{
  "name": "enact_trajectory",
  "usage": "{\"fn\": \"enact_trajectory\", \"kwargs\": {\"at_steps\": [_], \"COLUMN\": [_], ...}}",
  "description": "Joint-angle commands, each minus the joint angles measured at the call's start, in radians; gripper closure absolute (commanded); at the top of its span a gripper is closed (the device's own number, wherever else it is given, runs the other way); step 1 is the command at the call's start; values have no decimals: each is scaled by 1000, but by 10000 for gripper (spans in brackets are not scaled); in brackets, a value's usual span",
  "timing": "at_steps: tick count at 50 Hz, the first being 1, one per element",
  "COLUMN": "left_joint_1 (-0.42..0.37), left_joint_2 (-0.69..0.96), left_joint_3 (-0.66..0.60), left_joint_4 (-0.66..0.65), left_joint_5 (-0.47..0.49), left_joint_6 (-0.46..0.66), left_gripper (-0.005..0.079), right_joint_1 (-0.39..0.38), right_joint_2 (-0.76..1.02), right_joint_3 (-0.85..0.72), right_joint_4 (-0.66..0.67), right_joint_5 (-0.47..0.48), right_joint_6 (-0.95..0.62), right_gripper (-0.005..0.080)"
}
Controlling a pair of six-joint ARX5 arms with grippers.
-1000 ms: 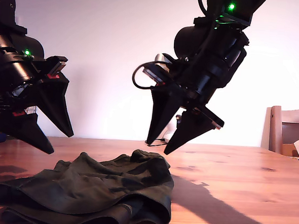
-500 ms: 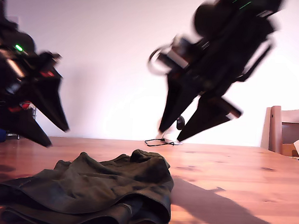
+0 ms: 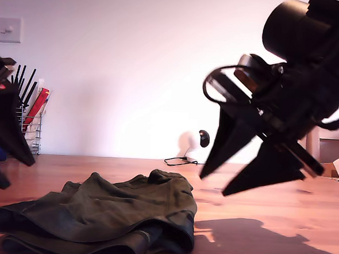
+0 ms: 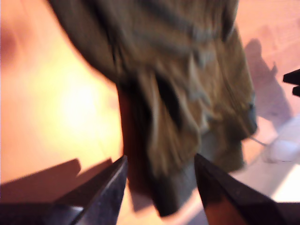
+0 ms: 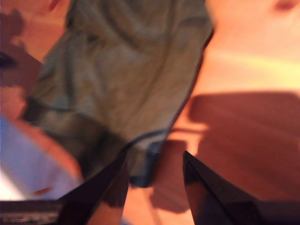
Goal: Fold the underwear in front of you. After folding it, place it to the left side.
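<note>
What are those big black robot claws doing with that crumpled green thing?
Two robot arms hang over a wooden table, and neither holds anything. The underwear lies bunched up on the table, not neatly folded. One open pincer hovers above the table at the exterior view's right, beside the cloth. The other pincer shows only partly at that view's left edge. Both wrist views look down at the cloth through open jaws.

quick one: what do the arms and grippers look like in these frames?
Both all black. The gripper at the exterior view's right has two long, pointed wedge fingers, a bulky cylindrical body, a looped black cable and a green LED. The one at the exterior view's left edge shows similar pointed fingers.
</note>
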Motion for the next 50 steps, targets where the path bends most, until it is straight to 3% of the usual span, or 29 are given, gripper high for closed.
{"fn": "enact_trajectory", "kwargs": {"at_steps": [1,17,50], "left_joint_1": [1,-3,-73], "left_joint_2": [3,6,143], "left_joint_3": [-2,-3,-3], "left_joint_4": [-5,-59,-8], "left_joint_5": [11,-18,-3], "left_joint_6": [-9,-8,-27], "left_gripper": [324,292,292], "right_joint_1": [7,5,5], "right_joint_2": [3,6,85], "right_joint_3": [-2,-3,-3], "right_joint_4": [2,-31,25], "right_joint_5": [-19,-22,-74], "right_joint_6": [17,40,74], "right_gripper": [401,324,323]}}
